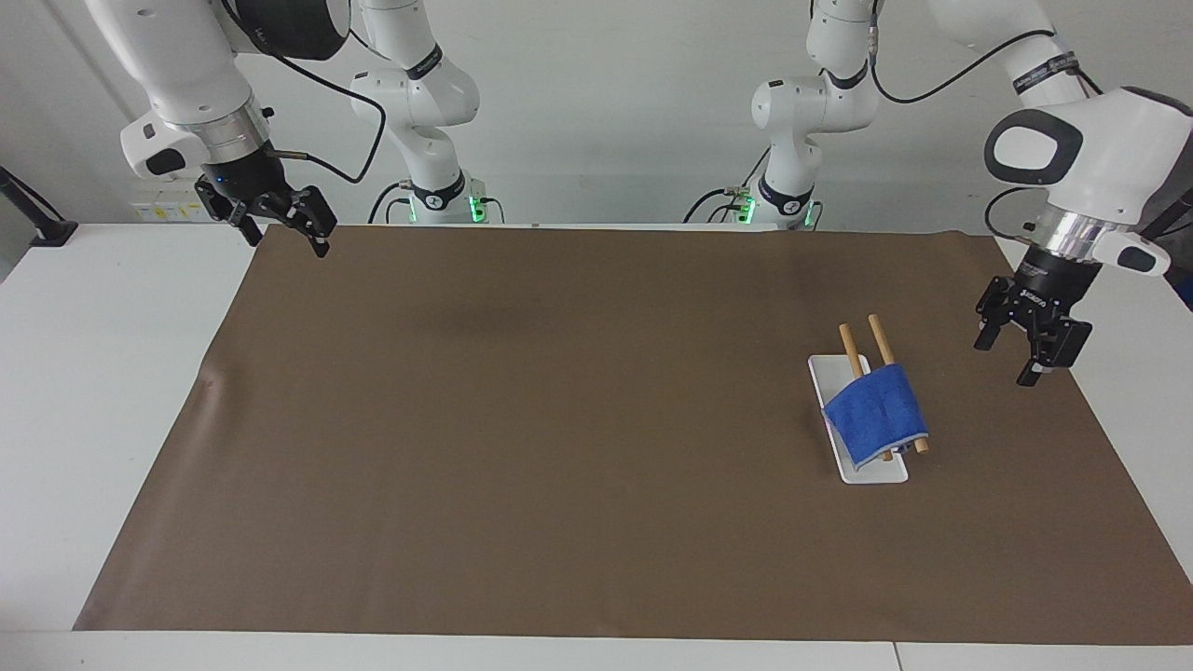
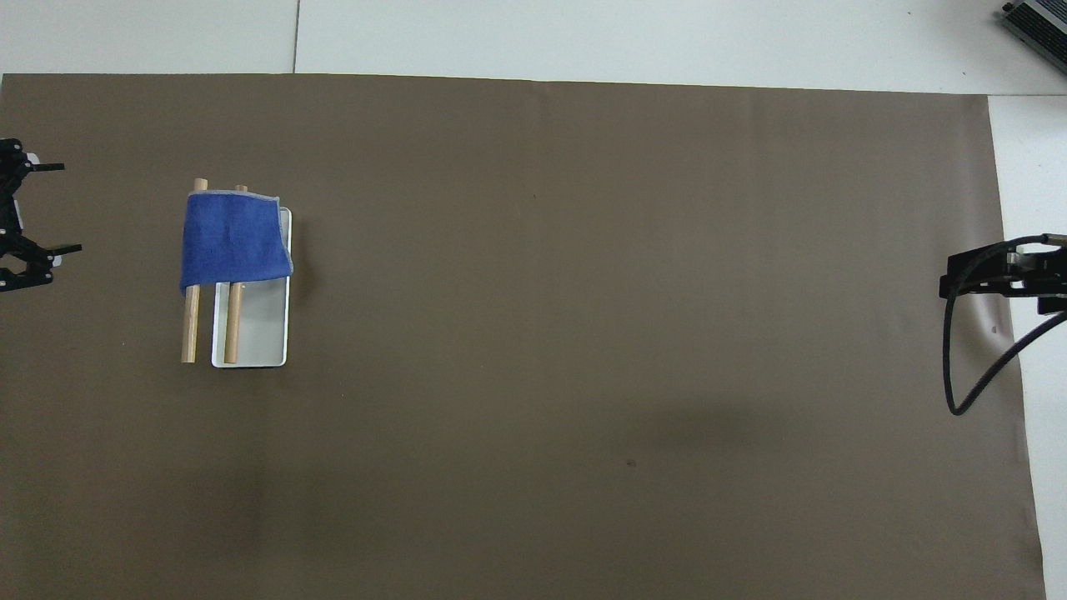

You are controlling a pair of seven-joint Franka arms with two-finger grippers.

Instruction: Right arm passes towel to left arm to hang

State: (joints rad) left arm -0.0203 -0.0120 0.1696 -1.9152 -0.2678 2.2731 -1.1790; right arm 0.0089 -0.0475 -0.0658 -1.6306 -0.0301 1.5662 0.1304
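Towel draped on the rack, both tools empty

Towel lies folded over the two wooden rods of the small rack, whose white base rests on the brown mat toward the left arm's end of the desk. The cloth hides the middle of both rods; only their ends stick out, the longer bare lengths being the ends nearer the robots. How far the cloth hangs down on the side facing the left arm cannot be made out.

Left tool hangs over the mat's edge beside the rack, well apart from the towel, its fingers spread wide with nothing between them. In the overhead view the same tool is cut off by the frame edge, so only its black fingers show and the arm itself is out of sight; the facing view gives the whole wrist and the white link above it.

Right tool waits over the mat's edge at the right arm's end of the desk, far from the rack, a small blue light showing on it, fingers apart and holding nothing. From overhead it appears only as a dark block with a looping black cable, and its fingers cannot be told there; the facing view shows them
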